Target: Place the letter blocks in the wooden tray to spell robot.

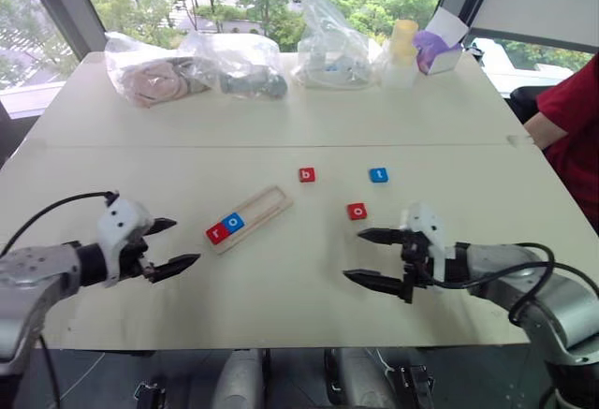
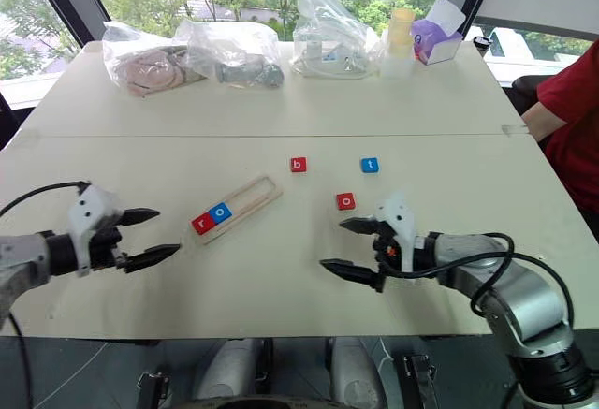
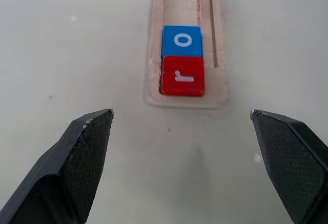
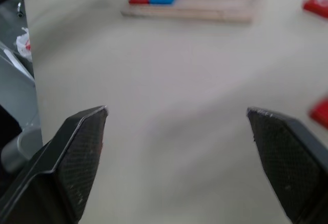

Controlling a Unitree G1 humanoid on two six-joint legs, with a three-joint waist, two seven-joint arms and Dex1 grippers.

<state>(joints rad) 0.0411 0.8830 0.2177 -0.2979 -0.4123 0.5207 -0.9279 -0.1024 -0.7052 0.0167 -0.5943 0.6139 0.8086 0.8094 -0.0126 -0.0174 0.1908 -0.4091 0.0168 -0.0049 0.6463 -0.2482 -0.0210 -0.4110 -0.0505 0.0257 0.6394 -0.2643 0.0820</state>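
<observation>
Tray (image 1: 251, 218) lies angled on the table (image 1: 281, 119) between my arms; its near end holds a red r (image 1: 216, 233) and a blue o (image 1: 234, 224), touching — the remaining slot is bare. Three tiles wait loose on the table: red b (image 1: 307, 175), blue t (image 1: 378, 175), red o (image 1: 357, 211), well apart from one another. My left gripper (image 1: 174, 246) stands wide and empty just beside the tray's filled end; my right gripper (image 1: 376, 258) is likewise wide and empty, near the loose red o. Handling, as I judge it: the tiles are thin, stiff and light, apt to skid on the smooth top — best pinched across two opposite edges, fingers low. Legible writing is confined to the white lowercase letters; I can read no brand.
</observation>
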